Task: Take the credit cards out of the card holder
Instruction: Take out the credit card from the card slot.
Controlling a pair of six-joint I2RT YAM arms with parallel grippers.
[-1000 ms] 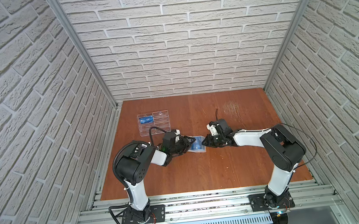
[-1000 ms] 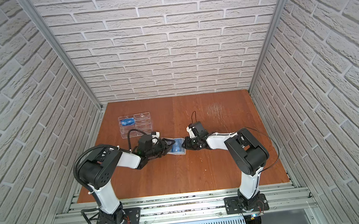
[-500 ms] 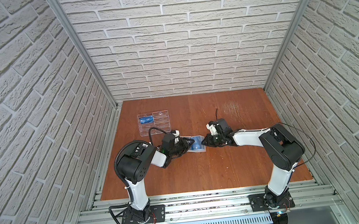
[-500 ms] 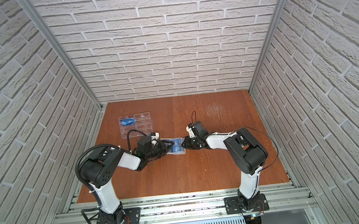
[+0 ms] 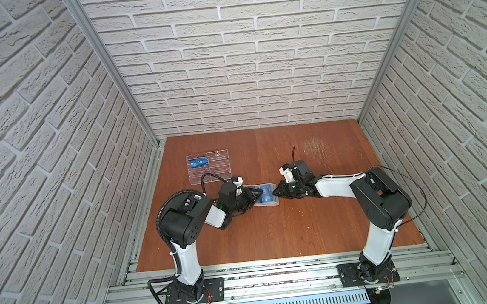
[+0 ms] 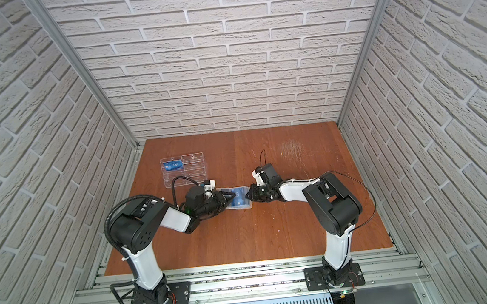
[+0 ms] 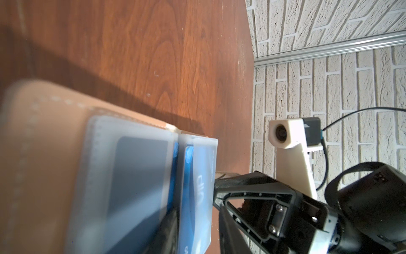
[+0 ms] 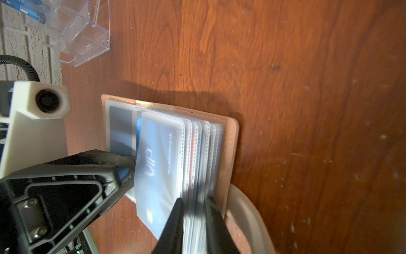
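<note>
Two Tools Set at the Open Card Holder [image 8: 230, 154]

The tan card holder is seen lying open on the wooden desk [image 5: 276, 233], about midway between the two arms in both top views. Its clear sleeve pages [image 8: 204, 143] are fanned out. The stack of pages on one side is gripped between the fingers of the right tool [image 8: 193, 199], which is clamped tight on it.

The uppermost sleeve is seen raised off the stack, and a blue credit card [image 8: 158, 162] is held inside it. "VIP" is printed on the card in white, with a line starting "NO" and a row of digits beside it. A gold chip [image 8: 149, 216] is shown near one corner.

The tip of the left tool [image 8: 128, 167] is set against the edge of this sleeve. It is not shown clearly whether anything is gripped by it.

On the opposite page a plain grey-blue card [image 8: 120, 129] is seen in its sleeve, and no writing can be read on it.

Toward the back of the desk, on the left arm's side, a clear acrylic rack [image 5: 210, 170] is placed apart from the holder. A further blue card [image 5: 199, 163] marked "VIP" is stood in its rear tier.
</note>
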